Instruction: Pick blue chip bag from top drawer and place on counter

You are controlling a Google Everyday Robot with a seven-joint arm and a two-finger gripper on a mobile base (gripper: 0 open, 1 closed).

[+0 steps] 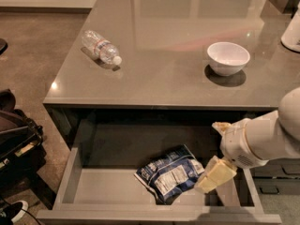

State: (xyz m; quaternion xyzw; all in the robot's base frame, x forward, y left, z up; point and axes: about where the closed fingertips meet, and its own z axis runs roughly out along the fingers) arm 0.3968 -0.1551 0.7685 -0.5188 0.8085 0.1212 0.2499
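Observation:
The blue chip bag (169, 173) lies crinkled on the floor of the open top drawer (108, 186), right of its middle. My gripper (209, 159) hangs over the drawer's right side, just right of the bag, with its lower finger (214, 175) at the bag's right edge. The jaws stand open and hold nothing. The counter (159, 64) spreads out behind and above the drawer.
A clear plastic water bottle (101, 47) lies on the counter at the left. A white bowl (228, 57) stands at the right, and a white object (291, 32) at the far right edge. Dark drawers (274, 177) with handles sit at the lower right. A black bag (16, 139) is on the floor at the left.

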